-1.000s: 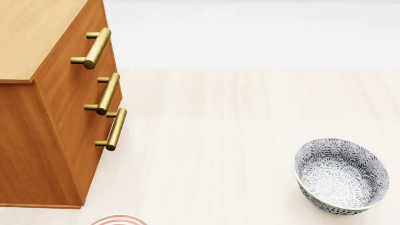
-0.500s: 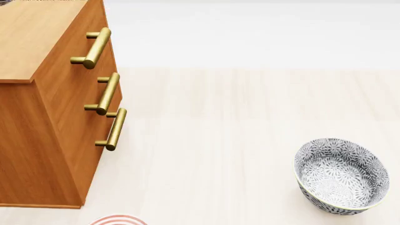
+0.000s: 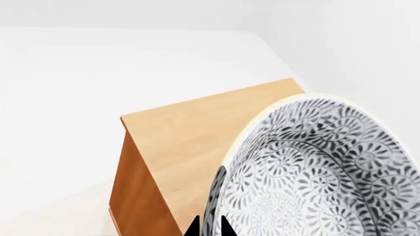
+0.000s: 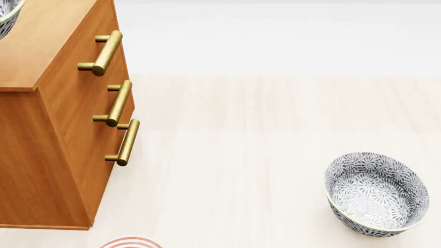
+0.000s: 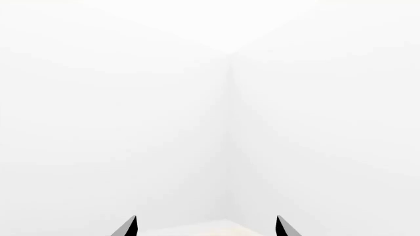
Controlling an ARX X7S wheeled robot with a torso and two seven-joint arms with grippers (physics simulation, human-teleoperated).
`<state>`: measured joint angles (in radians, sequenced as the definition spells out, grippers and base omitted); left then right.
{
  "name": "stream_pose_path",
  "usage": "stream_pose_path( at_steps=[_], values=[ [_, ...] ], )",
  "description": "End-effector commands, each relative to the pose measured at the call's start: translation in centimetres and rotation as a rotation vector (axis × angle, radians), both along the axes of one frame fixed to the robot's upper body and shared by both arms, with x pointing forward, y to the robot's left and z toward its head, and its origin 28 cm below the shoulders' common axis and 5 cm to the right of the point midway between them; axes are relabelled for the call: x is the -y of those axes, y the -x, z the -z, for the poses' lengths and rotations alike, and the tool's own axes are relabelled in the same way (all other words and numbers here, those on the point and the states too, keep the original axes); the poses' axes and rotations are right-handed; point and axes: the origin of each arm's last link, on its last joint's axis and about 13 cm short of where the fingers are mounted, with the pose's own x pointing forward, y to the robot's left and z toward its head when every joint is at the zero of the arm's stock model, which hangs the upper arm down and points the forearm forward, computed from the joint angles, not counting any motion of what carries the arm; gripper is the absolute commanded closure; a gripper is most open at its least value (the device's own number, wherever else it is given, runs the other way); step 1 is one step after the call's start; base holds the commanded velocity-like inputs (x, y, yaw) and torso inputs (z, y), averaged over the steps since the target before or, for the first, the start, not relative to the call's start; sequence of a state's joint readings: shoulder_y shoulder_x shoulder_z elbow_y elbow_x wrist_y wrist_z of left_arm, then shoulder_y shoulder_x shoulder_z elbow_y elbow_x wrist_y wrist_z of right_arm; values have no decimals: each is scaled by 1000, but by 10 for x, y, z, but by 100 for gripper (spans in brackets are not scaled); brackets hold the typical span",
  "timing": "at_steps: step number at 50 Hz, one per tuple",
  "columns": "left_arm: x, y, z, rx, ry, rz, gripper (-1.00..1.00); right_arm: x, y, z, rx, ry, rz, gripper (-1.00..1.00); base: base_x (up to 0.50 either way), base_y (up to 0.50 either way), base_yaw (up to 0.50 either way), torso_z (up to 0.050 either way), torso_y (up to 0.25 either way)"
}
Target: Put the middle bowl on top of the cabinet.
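Note:
The middle bowl (image 3: 315, 172), white with a dense dark-grey floral pattern, fills much of the left wrist view. My left gripper (image 3: 208, 227) is shut on its rim, one black fingertip on each side of the wall. Beyond it lies the cabinet (image 3: 184, 142) with its lighter flat top. In the head view only a sliver of this bowl (image 4: 7, 15) shows at the upper left corner, over the cabinet top (image 4: 41, 46). My right gripper (image 5: 206, 226) is open, facing bare white walls with nothing between its fingers. Neither arm shows in the head view.
A second bowl of the same pattern (image 4: 375, 194) sits on the pale floor at the lower right. Three brass bar handles (image 4: 117, 103) stick out from the cabinet front. A red-and-white ringed object (image 4: 129, 243) peeks in at the bottom edge.
The held bowl's edge has come into the head view at the upper left corner, over the cabinet top. The floor bowl and the cabinet have not moved.

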<state>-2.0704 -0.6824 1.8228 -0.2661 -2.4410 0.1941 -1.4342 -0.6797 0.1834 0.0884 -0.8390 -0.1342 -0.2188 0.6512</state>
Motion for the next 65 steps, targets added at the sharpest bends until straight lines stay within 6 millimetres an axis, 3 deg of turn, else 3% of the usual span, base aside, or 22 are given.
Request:
stream_pose_path(
  at_steps=[1, 13, 36, 48, 62, 63, 65],
  values=[
    [-10, -6, 10, 5, 16, -19, 100, -1, 2, -1, -1, 3, -1, -100, 0, 0, 0, 0, 0],
    [-16, -16, 28, -29, -26, -70, 100, 0, 1, -1, 2, 3, -1, -100, 0, 0, 0, 0, 1],
    [-16, -23, 34, 0, 8, -39, 100, 0, 0, 0, -2, 9, -7, -100, 0, 0, 0, 0, 0],
    [-15, -38, 57, -35, 25, -38, 100, 0, 2, -1, 4, 9, -5, -100, 0, 0, 0, 0, 0],
    [-22, -41, 66, -63, 37, -53, 100, -1, 3, -2, 5, 14, -5, -100, 0, 0, 0, 0, 0],
    [-22, -41, 66, -62, 34, -51, -100, -1, 3, -2, 5, 15, -5, -100, 0, 0, 0, 0, 0],
    [-23, -40, 66, -59, 36, -48, -100, -2, 3, -2, 5, 15, -6, -100, 0, 0, 0, 0, 0]
  ],
)
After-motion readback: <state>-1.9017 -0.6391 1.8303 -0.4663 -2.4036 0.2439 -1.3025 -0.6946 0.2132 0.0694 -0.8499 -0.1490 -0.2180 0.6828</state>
